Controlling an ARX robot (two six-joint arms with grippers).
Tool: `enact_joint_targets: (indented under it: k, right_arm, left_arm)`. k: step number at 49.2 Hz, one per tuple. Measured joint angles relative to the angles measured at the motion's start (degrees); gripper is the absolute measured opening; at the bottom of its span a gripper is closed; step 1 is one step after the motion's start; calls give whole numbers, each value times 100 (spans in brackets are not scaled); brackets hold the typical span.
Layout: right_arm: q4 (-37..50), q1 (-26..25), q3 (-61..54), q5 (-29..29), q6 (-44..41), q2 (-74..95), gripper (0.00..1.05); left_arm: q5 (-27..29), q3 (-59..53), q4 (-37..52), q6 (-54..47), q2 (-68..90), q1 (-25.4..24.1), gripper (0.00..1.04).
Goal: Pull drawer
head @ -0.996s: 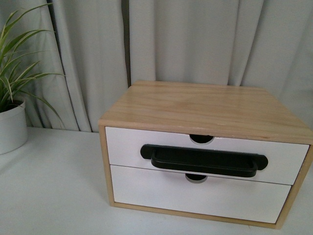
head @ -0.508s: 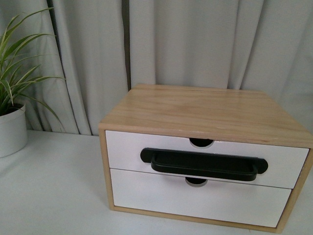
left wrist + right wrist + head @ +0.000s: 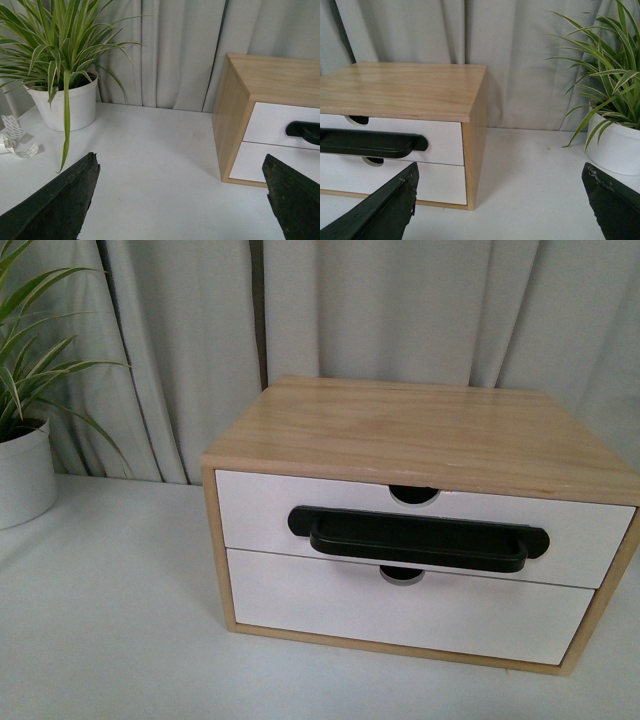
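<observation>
A light wood cabinet [image 3: 400, 430] stands on the white table with two white drawer fronts. The upper one is the drawer [image 3: 255, 515], with a long black bar handle [image 3: 418, 538] and a semicircular notch [image 3: 413, 494] in its rim. It sits flush in the cabinet. Neither gripper shows in the front view. My left gripper [image 3: 180, 162] is open over bare table, left of the cabinet, where the drawer [image 3: 277, 122] and its handle's end [image 3: 305, 132] show. My right gripper [image 3: 501, 170] is open, off the cabinet's right corner, apart from the drawer [image 3: 442, 137] and handle [image 3: 370, 142].
Below the drawer is a plain white front [image 3: 400, 612] with no handle. A potted plant [image 3: 67, 102] stands left of the cabinet and another [image 3: 620, 145] to its right. Curled white strips [image 3: 15, 142] lie by the left pot. Grey curtains [image 3: 400, 310] hang behind.
The front view has shifted a little, so the cabinet now sits slightly higher in the frame. The drawer stays flush and nothing touches it.
</observation>
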State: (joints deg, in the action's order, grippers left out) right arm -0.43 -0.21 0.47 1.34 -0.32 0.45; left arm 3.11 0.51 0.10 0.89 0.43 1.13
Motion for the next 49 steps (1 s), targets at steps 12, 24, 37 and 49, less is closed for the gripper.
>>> enact_joint_targets:
  k: [12, 24, 37, 49]
  right_arm:
    - [-603, -313, 387, 1429, 293, 772, 96]
    - [-131, 94, 885, 1777, -730, 2159, 96]
    - [393, 369, 1512, 2205, -1965, 3720, 96]
    - [332, 638, 2031, 2439, -3003, 4778, 96]
  left_arm:
    - [1019, 7, 658, 155, 619, 769, 99]
    - [-859, 334, 2621, -1027, 2682, 372, 99]
    - [-2789, 1137, 3412, -2608, 5132, -262, 99]
    - [-3779, 2017, 2647, -3956, 5860, 227, 99]
